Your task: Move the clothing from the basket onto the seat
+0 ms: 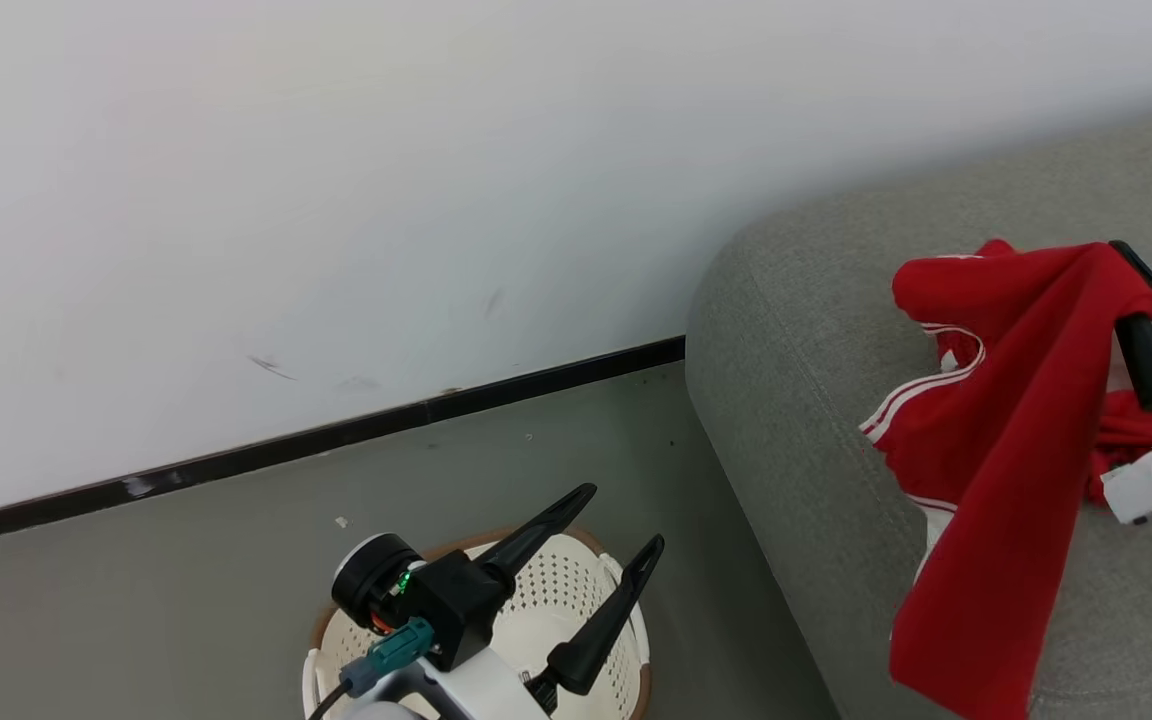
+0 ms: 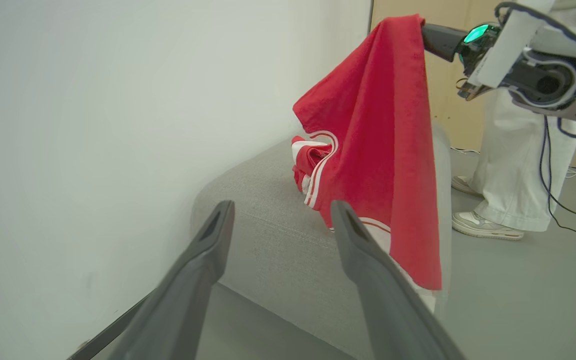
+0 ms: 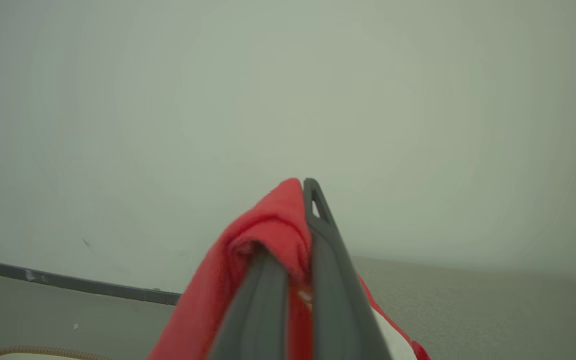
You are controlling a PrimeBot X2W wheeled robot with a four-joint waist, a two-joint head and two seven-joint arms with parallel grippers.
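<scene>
Right end effector (image 3: 302, 199) pinching clothing (image 1: 1016, 400), above seat (image 1: 796, 350)

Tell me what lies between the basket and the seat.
In the head view, only a bare strip of grey floor separates the basket from the seat; nothing lies on it.

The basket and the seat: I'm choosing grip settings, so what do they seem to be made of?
The basket looks like matte cream plastic, a smooth moulded wall with rows of small holes. The seat looks like grey woven upholstery fabric, matte, with a fine visible weave, probably over padding.
</scene>
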